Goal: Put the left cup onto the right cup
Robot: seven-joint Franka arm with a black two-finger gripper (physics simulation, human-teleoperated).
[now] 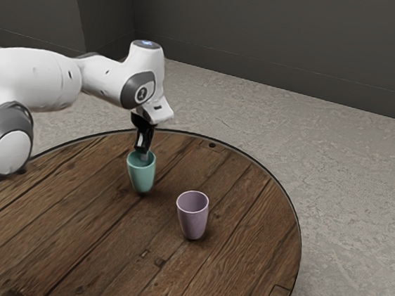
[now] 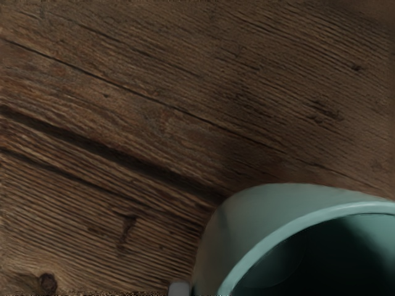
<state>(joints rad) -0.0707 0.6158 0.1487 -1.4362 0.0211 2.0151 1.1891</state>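
Observation:
A teal cup [image 1: 141, 174] stands upright on the round wooden table [image 1: 67, 247], at the exterior view's left of a lilac cup [image 1: 192, 214]. My gripper [image 1: 141, 150] comes down from above onto the teal cup's far rim, and its black fingers straddle the cup wall, closed on it. In the wrist view the teal cup [image 2: 271, 228] sits just under my hand, with its rim and dark inside showing over the wood planks. The lilac cup stands upright and apart, a short way toward the exterior view's right.
The table's dark rim [image 1: 295, 229] curves round at the exterior view's right, with grey floor [image 1: 352, 157] beyond. Bare wooden planks [image 1: 88, 242] lie in front of both cups.

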